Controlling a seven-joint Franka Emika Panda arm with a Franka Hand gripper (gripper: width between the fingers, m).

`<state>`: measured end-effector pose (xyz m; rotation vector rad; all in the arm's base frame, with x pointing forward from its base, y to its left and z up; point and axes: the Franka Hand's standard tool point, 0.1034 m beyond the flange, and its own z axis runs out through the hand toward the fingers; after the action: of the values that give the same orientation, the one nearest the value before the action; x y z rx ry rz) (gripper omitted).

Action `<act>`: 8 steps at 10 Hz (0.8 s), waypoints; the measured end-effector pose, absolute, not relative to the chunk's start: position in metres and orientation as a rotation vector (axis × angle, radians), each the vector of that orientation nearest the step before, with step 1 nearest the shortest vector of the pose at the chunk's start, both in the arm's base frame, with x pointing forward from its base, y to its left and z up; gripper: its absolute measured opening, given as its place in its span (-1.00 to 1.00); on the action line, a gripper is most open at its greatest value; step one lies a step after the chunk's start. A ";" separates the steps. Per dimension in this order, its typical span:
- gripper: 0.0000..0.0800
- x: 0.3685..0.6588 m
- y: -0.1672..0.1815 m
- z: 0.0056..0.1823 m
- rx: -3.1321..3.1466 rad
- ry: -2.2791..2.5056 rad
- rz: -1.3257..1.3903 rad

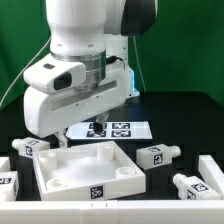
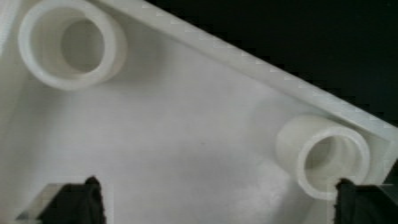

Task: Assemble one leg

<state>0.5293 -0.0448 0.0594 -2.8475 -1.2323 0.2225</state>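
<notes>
The large white tabletop (image 1: pixel 88 170) lies at the front of the table with its raised rim up. In the wrist view its inner face (image 2: pixel 196 120) fills the picture, with two round sockets (image 2: pixel 68 45) (image 2: pixel 331 154). My gripper (image 2: pixel 222 200) hangs close above that face, open and empty, with the dark fingertips (image 2: pixel 71 200) wide apart. Small white legs with tags lie around the tabletop: one at the exterior view's left (image 1: pixel 30 146), one at the far left edge (image 1: pixel 6 184), and two at the right (image 1: pixel 158 154) (image 1: pixel 192 184). My fingers show below the gripper's body in the exterior view.
The marker board (image 1: pixel 112 129) lies behind the tabletop, partly under the arm. A white angular piece (image 1: pixel 213 168) sits at the exterior view's right edge. A green backdrop stands behind the black table.
</notes>
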 end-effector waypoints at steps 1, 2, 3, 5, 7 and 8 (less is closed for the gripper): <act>0.62 0.529 -0.045 0.059 -2.848 -1.231 0.223; 0.62 0.528 -0.047 0.059 -2.856 -1.223 0.219; 0.62 0.522 -0.055 0.057 -2.883 -1.196 0.198; 0.62 0.514 -0.093 0.062 -2.938 -1.176 0.141; 0.62 0.512 -0.117 0.065 -2.951 -1.175 0.153; 0.62 0.512 -0.113 0.064 -2.948 -1.179 0.153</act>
<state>0.5124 -0.1131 0.0641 -2.9482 -1.1792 0.1534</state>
